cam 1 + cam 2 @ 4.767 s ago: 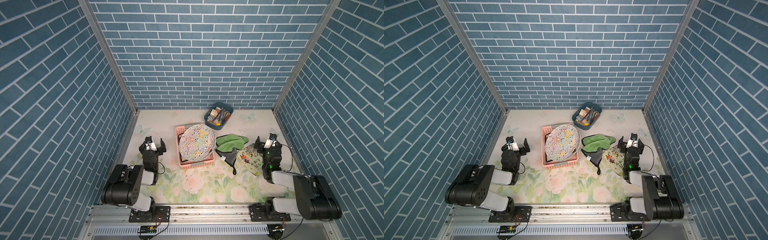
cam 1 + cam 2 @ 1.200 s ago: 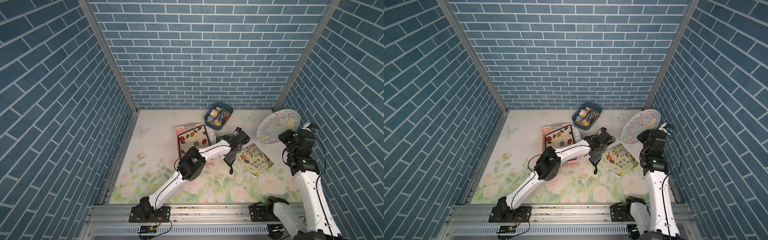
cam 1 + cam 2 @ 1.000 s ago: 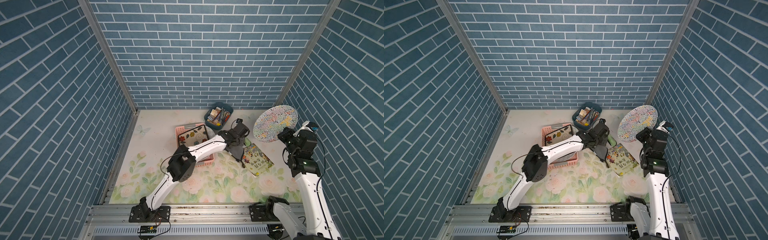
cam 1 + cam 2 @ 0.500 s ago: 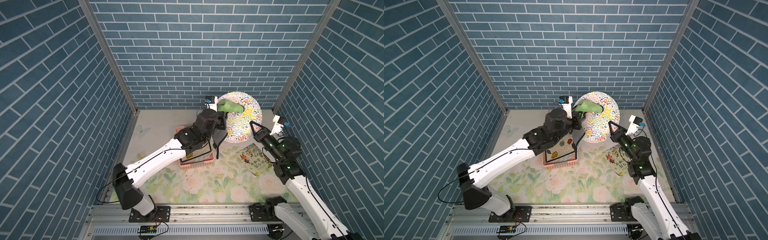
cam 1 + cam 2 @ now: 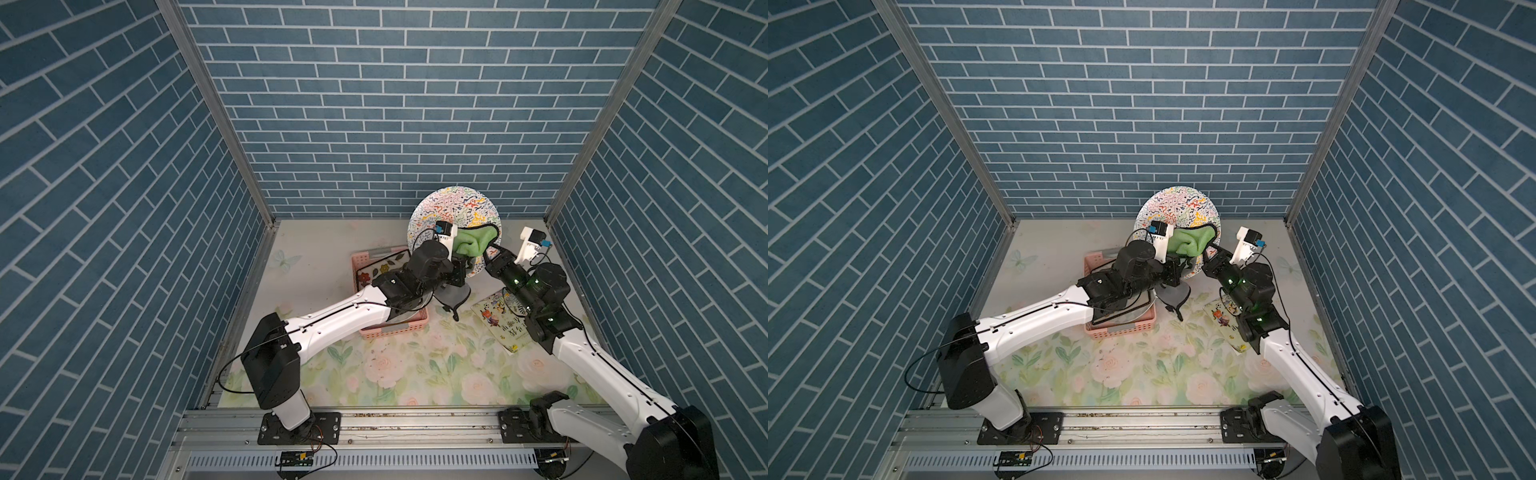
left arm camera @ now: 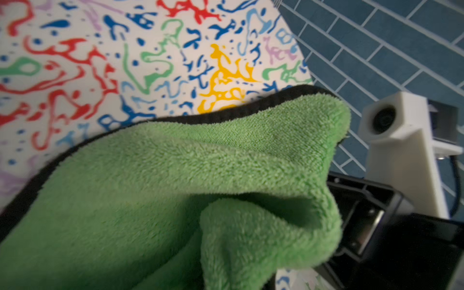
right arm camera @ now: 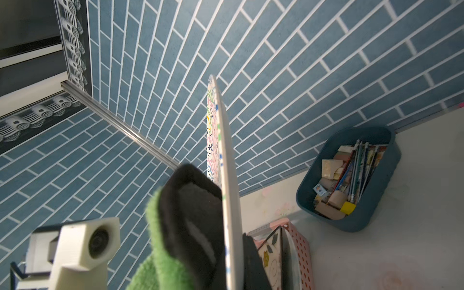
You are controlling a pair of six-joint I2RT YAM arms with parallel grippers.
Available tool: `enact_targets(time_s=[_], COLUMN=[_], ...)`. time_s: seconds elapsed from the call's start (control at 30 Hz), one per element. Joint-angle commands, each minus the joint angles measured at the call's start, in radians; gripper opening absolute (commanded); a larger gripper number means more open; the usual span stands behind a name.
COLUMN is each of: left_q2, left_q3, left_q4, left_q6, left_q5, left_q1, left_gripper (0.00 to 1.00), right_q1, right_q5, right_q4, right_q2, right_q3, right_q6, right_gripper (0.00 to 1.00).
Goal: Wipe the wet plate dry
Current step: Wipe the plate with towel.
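Blue brick-pattern walls [image 5: 374, 104] box in a floral mat [image 5: 415, 365] as I hold the squiggle-patterned plate [image 5: 453, 208] upright in the air near the back wall, its printed face turned toward my left arm. It shows in both top views [image 5: 1177, 208].

My right gripper [image 5: 490, 253] is clamped on the plate's lower rim. The right wrist view shows that rim [image 7: 227, 175] edge-on, pinched between the two fingers [image 7: 253, 263].

My left gripper [image 5: 458, 266] is closed on a green cloth [image 5: 471, 245], its fingertips buried in the bunched fabric. The cloth lies pressed against the lower part of the plate's face. In the left wrist view its black trim runs along the upper edge of the pile [image 6: 175, 188], with the coloured squiggles [image 6: 150, 50] bare beyond it.

A pink basket [image 5: 399, 330] sits on the mat under my left forearm. A picture book [image 5: 498, 320] lies flat beneath my right wrist, and the cloth's dark grey part hangs between the two. The right wrist view shows a blue bin [image 7: 376, 221] of small items beside the back wall.
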Motion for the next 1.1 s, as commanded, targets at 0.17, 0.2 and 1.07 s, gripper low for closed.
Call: enact_targets(time_s=[0.17,0.2,1.07], left_q2=[-0.062,-0.034,-0.199], left_q3=[-0.145,-0.123,-0.199], left_q4=[0.074,0.066,0.085], left_q6=[-0.019,0.011,-0.102], left_q5=[0.098,0.117,0.083], left_q1=[0.082,0.034,0.389], left_gripper=[0.0,0.0,0.0], right_q1=[0.008,0.009,0.113], right_q5=[0.029,0.007,-0.253], right_q4=[0.162,0.188,0.222], right_q2=[-0.109,-0.091,-0.016], right_q3=[0.074,0.08,0.199], right_q6=[0.151,0.16,-0.081], right_gripper=[0.0,0.0,0.0])
